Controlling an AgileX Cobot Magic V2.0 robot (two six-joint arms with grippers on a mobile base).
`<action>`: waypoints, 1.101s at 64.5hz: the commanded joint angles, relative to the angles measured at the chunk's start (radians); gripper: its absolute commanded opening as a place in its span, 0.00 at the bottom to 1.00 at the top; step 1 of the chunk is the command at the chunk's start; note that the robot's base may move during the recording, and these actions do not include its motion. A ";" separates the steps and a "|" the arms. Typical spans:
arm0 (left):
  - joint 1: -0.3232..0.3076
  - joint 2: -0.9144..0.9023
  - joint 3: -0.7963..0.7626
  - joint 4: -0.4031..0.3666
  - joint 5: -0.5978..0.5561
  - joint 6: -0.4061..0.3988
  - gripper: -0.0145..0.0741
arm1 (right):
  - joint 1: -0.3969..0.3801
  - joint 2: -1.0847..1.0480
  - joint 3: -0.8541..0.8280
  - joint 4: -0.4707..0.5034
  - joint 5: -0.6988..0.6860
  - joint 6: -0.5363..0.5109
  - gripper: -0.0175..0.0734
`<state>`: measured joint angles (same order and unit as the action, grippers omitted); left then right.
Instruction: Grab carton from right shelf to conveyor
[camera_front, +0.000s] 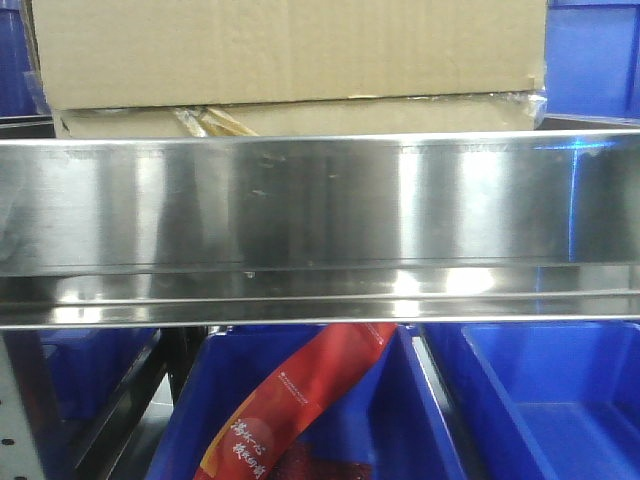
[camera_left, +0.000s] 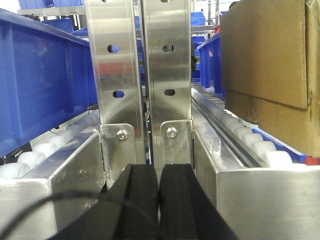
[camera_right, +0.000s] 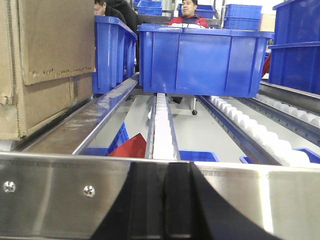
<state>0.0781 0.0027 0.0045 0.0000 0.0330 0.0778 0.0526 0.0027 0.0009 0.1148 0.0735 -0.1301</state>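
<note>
The carton (camera_front: 290, 50), a plain brown cardboard box, sits on the right shelf just behind its shiny steel front rail (camera_front: 320, 225). In the left wrist view the carton (camera_left: 265, 60) stands to the right on the roller track. My left gripper (camera_left: 159, 175) is shut and empty, low in front of two perforated uprights (camera_left: 115, 65), left of the carton. In the right wrist view the carton (camera_right: 45, 65) is at the far left. My right gripper (camera_right: 166, 172) is shut and empty against the front rail (camera_right: 60, 195), right of the carton. The conveyor is out of view.
Blue plastic bins (camera_right: 200, 60) stand on the roller tracks (camera_right: 162, 130) beside and behind the carton, and another bin (camera_left: 40, 75) is at the left. Lower bins (camera_front: 540, 400) sit under the rail, one holding a red packet (camera_front: 300, 400). Two people (camera_right: 187, 12) stand behind the rack.
</note>
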 joint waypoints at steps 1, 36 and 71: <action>-0.002 -0.003 -0.005 0.000 -0.019 0.000 0.16 | 0.002 -0.003 -0.001 0.003 -0.023 -0.002 0.12; -0.002 -0.003 -0.005 0.000 -0.022 0.000 0.16 | 0.001 -0.003 -0.001 0.003 -0.034 -0.002 0.12; -0.002 -0.003 -0.005 -0.132 -0.145 -0.002 0.16 | 0.001 -0.003 -0.016 0.005 -0.186 -0.002 0.12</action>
<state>0.0781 0.0027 0.0045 -0.0708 -0.0446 0.0778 0.0526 0.0027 0.0009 0.1166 -0.0620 -0.1301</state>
